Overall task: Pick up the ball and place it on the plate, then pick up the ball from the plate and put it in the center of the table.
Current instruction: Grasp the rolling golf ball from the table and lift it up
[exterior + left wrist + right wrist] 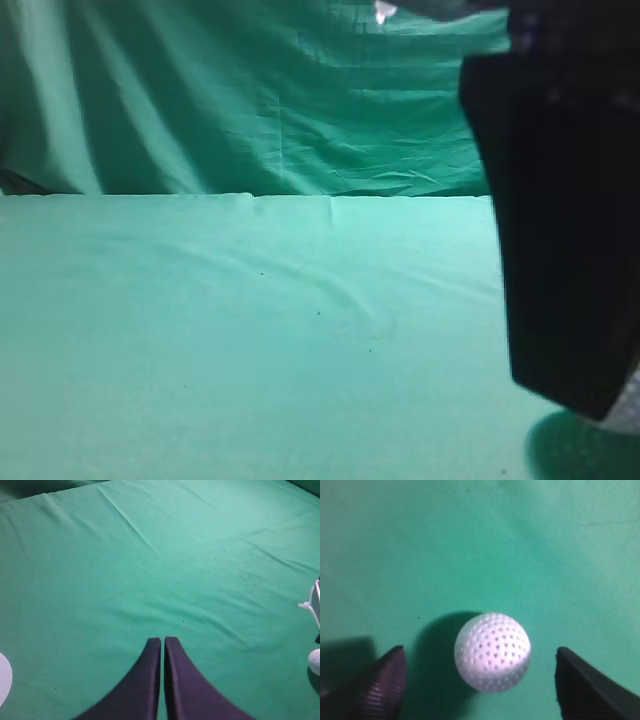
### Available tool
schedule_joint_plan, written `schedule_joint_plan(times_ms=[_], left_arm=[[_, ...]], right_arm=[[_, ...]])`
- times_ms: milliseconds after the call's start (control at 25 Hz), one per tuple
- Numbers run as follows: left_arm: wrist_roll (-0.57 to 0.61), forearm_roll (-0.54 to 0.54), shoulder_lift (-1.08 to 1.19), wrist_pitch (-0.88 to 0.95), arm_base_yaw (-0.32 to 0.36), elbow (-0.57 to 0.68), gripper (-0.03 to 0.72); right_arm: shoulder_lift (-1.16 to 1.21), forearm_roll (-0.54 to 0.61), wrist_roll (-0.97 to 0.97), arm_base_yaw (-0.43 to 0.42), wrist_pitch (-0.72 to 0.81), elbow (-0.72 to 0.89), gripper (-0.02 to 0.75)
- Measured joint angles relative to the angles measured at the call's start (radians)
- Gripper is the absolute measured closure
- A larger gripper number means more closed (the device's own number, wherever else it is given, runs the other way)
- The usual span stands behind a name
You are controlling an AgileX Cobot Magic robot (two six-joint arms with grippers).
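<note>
My right gripper is spread wide, one finger at 7 o'clock and the other at 5 o'clock in the right wrist view, with the ball sitting between them on the table and touching neither. The ball is round and dimpled all over, so it has no long axis and points no particular way; its shadow falls toward 9 o'clock. Green cloth shows on both sides of the ball, between it and each finger, and bare cloth runs on toward 12 o'clock. My left gripper has its tips pressed nearly together with only a thin slit between them, gripping nothing, and hangs over open table. From there the ball peeks in at 4 o'clock against the frame edge, and a pale curved rim shows at 8 o'clock. In the exterior view my right arm fills the 3 o'clock side, while the table lies open up to the curtain at 12 o'clock.
</note>
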Motion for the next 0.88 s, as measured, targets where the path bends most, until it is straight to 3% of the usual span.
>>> schedule_joint_plan(times_ms=[120,320,440,520,880], left_arm=[[0.000,0.000,0.000,0.006,0.000,0.000,0.688],[0.000,0.000,0.000,0.009,0.000,0.000,0.688],[0.000,0.000,0.000,0.011,0.000,0.000,0.688],[0.000,0.000,0.000,0.012,0.000,0.000,0.688],[0.000,0.000,0.000,0.013,0.000,0.000,0.688]], right_arm=[[0.028,0.000,0.002,0.000,-0.025,0.000,0.223],[0.048,-0.015,0.027,0.000,-0.047,-0.002,0.220],[0.048,-0.071,0.077,0.000,-0.033,-0.012,0.374],[0.048,-0.111,0.090,0.000,0.001,-0.030,0.434],[0.049,-0.168,0.115,0.000,0.186,-0.275,0.423]])
